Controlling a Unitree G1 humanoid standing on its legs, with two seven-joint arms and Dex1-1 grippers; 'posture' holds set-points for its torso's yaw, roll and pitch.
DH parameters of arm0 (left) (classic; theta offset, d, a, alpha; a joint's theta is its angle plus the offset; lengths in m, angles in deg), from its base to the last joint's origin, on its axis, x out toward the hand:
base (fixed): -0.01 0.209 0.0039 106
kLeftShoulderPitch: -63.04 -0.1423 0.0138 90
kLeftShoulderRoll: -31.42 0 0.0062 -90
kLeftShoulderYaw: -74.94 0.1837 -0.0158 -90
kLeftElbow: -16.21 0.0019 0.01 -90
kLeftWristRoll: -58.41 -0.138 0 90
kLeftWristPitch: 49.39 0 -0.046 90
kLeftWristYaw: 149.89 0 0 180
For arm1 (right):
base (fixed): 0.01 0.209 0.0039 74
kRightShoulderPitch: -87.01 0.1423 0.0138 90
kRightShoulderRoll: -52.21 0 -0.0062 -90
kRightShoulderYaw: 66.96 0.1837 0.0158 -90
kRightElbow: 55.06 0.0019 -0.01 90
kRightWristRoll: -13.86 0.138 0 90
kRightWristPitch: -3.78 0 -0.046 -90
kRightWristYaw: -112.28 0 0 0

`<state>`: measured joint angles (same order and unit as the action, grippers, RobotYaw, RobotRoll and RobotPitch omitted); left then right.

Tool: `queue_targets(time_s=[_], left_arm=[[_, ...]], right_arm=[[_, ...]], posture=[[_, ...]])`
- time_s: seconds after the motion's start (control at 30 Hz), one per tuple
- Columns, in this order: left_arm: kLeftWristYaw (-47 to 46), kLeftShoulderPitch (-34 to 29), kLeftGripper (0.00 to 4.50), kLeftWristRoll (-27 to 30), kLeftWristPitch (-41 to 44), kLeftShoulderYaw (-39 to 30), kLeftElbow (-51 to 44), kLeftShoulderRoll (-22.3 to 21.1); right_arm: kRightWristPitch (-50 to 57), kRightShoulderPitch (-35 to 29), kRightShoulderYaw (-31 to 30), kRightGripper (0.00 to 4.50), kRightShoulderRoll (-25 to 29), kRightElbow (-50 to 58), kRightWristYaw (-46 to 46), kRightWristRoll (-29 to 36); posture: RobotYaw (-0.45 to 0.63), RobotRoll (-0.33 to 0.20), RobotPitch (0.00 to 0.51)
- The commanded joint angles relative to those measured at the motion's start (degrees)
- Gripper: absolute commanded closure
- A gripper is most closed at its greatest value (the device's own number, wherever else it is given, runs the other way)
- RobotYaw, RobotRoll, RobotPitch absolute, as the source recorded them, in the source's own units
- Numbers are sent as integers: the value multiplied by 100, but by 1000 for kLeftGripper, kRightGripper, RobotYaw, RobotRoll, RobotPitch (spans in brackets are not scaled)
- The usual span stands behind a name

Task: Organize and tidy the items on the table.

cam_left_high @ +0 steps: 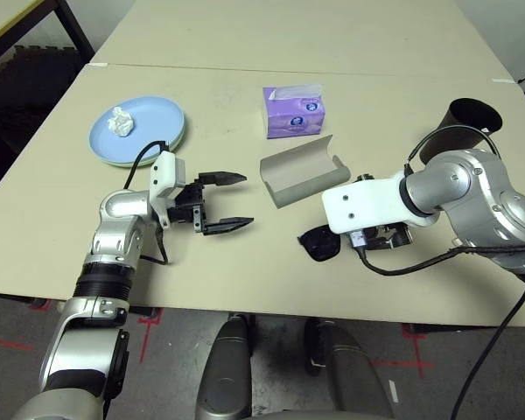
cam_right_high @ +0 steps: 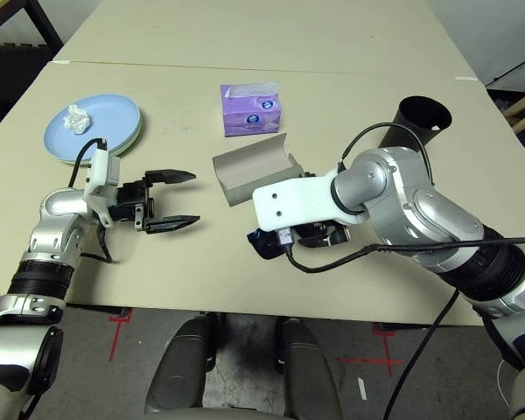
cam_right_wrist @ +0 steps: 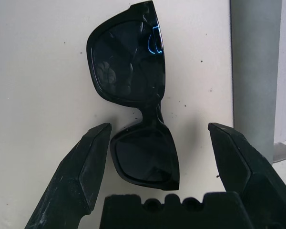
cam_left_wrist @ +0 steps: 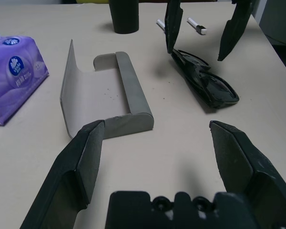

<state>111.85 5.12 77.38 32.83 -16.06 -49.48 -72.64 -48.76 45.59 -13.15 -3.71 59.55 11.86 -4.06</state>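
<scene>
On the beige table [cam_left_high: 70, 236], black sunglasses [cam_right_wrist: 133, 95] lie folded near the front edge. My right gripper [cam_right_wrist: 158, 129] hovers over them, open, a finger on either side of one lens. Just behind stands the open grey glasses case [cam_left_high: 302, 171], with the purple tissue box [cam_left_high: 292, 111] further back. My left gripper [cam_left_high: 245, 199] is open and empty, pointing toward the case from the left. A light blue plate [cam_left_high: 149, 122] sits on a pale green plate [cam_left_high: 181, 140] at the far left, holding a crumpled white tissue wad [cam_left_high: 120, 120]. The black cup [cam_left_high: 471, 118] stands at the right. Two pens [cam_left_wrist: 196, 26] lie near it.
A second table [cam_left_high: 289, 31] butts against the far edge. A dark frame and floor [cam_left_high: 17, 79] lie beyond the left edge. Black cables [cam_left_high: 437, 254] trail from my right forearm over the table's front right part. Bare tabletop stretches between the plates and the tissue box.
</scene>
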Motion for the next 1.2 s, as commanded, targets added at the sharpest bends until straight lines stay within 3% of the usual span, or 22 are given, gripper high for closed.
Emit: queue_targets(time_s=[0.03,0.57,1.2], left_arm=[[17,-103,29,43,3,86,-216,-29],[-87,-211,29,34,68,104,-394,-35],[-173,-292,29,22,140,97,-503,-91]], right_arm=[[-165,45,-162,0,-44,-23,131,-166],[-826,-143,-242,0,-386,-366,222,-665],[-1441,-330,-34,0,-383,-747,247,-732]], posture=[[232,0,227],[245,0,226],[257,0,226]])
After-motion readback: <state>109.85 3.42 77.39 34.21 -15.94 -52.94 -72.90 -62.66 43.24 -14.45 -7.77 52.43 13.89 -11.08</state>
